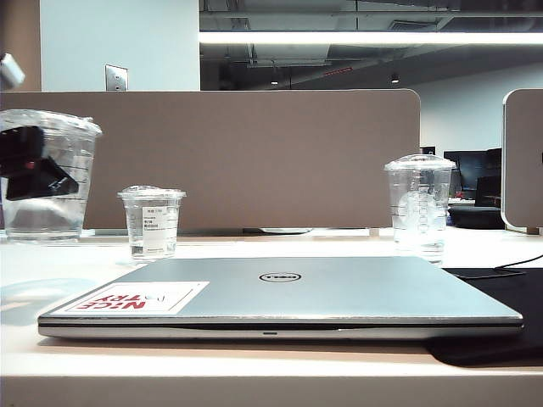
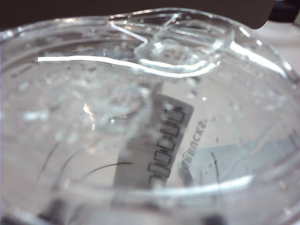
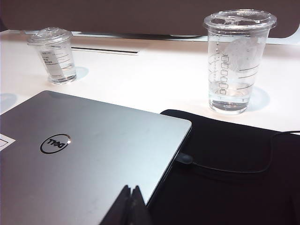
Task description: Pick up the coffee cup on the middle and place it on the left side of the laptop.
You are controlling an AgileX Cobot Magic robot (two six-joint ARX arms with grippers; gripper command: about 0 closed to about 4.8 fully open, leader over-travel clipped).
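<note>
Meanwhile, at the far left of the exterior view, the left gripper (image 1: 34,174) is showing as a dark shape in front of the clear wall of the coffee cup (image 1: 49,174), its fingers spread to either side of the cup and clamped on it. The cup is sitting upright, close to the camera, well off to the left of the laptop (image 1: 339,292); whether its base is touching the table (image 1: 475,246) I cannot tell. From the left wrist camera the cup's flat clear lid (image 2: 173,47) is filling nearly the whole picture, with thin dark lines and a column of small printed boxes showing through the plastic; the fingers themselves are not appearing there.

The right gripper (image 3: 131,206) is hanging low over the near edge of the closed laptop lid, its two dark fingers pressed together with nothing between them. Beyond it, a taller cup with a white logo (image 3: 238,61) is standing past a black mat (image 3: 234,187), and a smaller cup with a white label (image 3: 54,55) is standing beyond the laptop's far edge.
</note>
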